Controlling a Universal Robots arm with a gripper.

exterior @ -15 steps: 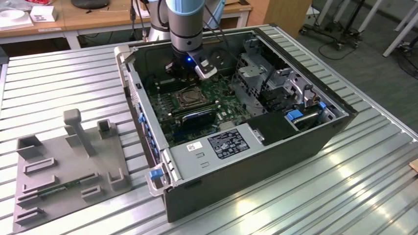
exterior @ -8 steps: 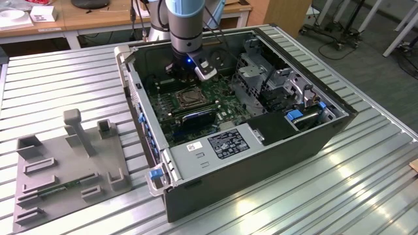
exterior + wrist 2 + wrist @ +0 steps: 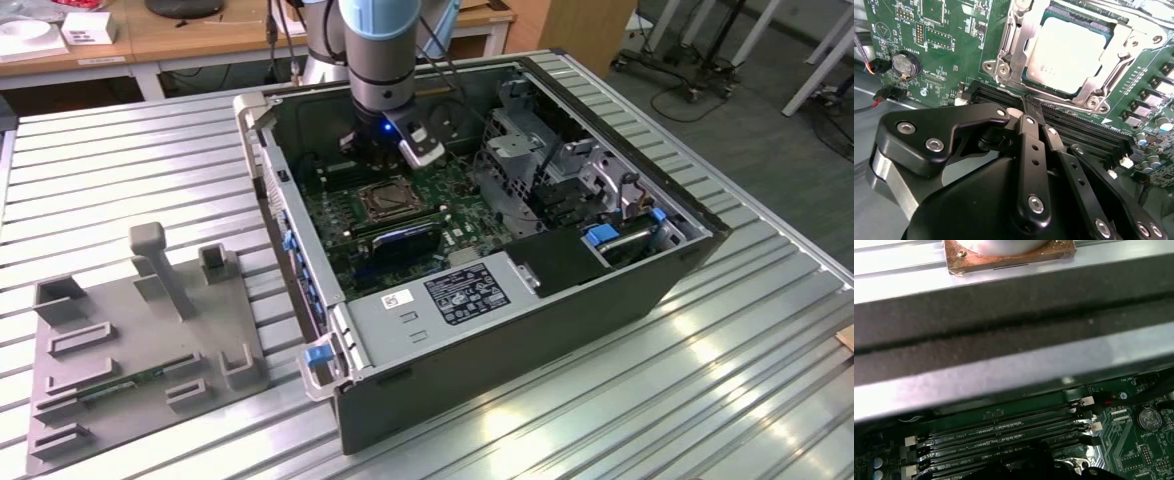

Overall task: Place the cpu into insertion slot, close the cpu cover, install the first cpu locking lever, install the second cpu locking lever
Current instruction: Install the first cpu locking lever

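Inside the open computer case (image 3: 627,290), lying on its side on the ribbed metal table (image 3: 120,170), the arm's gripper (image 3: 1026,107) is hanging low over the green motherboard (image 3: 454,215), just beside the socket, which fits work on the socket's parts rather than fetching anything from outside. Seen in the second wrist view, its black fingers (image 3: 1030,131) are drawn together to a narrow tip and are clasping nothing; that tip is sitting over the long black memory slots (image 3: 1079,127) right at the socket's edge, probably so that it can push or hook small hardware. The cpu (image 3: 1066,55) is already lying flat in the insertion slot (image 3: 388,199), its dull silver top facing up. The cpu cover (image 3: 1014,42) is lying down around the chip, its frame bordering the metal top, though whether the locking levers are hooked I cannot tell. On the exterior view's left, a grey fixture tray (image 3: 140,335) is sitting close beside the case.
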